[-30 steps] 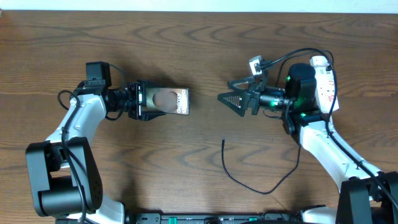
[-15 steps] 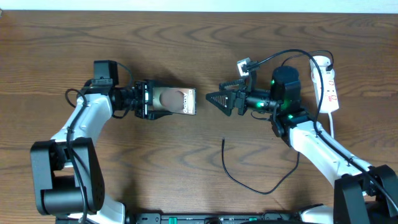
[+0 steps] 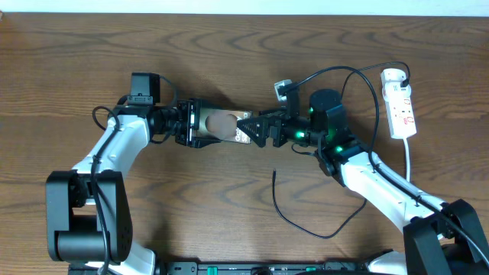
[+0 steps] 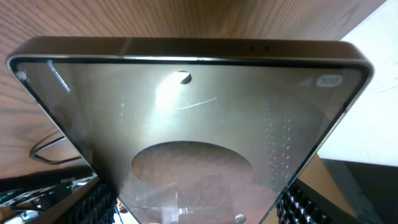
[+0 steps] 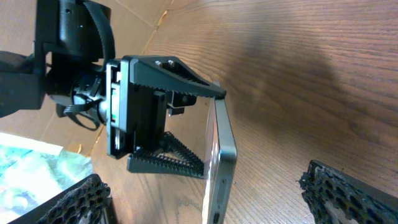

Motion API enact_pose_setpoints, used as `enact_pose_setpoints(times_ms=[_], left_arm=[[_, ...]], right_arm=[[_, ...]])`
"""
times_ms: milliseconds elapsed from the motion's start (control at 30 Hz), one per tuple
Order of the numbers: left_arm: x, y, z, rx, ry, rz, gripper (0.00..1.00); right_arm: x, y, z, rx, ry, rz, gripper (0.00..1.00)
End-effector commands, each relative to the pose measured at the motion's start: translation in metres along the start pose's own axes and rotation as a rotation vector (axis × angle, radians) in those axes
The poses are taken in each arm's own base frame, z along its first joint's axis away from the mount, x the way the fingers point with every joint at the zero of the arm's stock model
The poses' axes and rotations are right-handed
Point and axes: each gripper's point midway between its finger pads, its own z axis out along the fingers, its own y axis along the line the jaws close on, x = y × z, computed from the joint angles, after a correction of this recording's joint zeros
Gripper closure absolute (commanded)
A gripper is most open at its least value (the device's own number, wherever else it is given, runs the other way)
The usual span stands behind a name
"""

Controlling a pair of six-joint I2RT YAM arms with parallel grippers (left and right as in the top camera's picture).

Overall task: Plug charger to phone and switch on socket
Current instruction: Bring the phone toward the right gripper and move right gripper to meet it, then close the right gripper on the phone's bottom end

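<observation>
Two end effectors at one phone (image 3: 223,124): left end effector (image 3: 200,124) clamps it, raised mid-surface; right end effector (image 3: 246,130) spread wide about its free end. I'd close squarely on its edges. Charger lies near; socket (image 3: 401,103) far right.

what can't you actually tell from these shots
- Overhead: the charger disappears at the right arm, so its plug end is hidden.
- Overhead: switches on the socket are too small to read.
- Left wrist: the lower end of the phone is cut off by the bottom edge.
</observation>
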Motion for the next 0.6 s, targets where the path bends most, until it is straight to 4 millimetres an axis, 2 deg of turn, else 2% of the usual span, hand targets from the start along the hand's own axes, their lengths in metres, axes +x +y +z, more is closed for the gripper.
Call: enact_pose_setpoints(times_ms=[0,167,400,567], left_arm=[[0.015,-0.008,-0.001,0.014,0.030,0.030,0.93],[0.021,-0.007,0.004,0.002,0.041,0.036,0.93],[0.029,-0.011,0.010,0.008,0.063,0.060,0.93],[0.031,-0.011,0.011,0.006,0.069,0.057,0.92]], right_arm=[[-0.005,-0.001,0.007,0.042,-0.022,-0.013,0.01],[0.002,0.002,0.012,0.050,-0.009,-0.016,0.01],[0.014,-0.005,0.020,0.089,0.016,-0.002,0.01],[0.017,-0.012,0.025,0.092,0.022,0.015,0.07]])
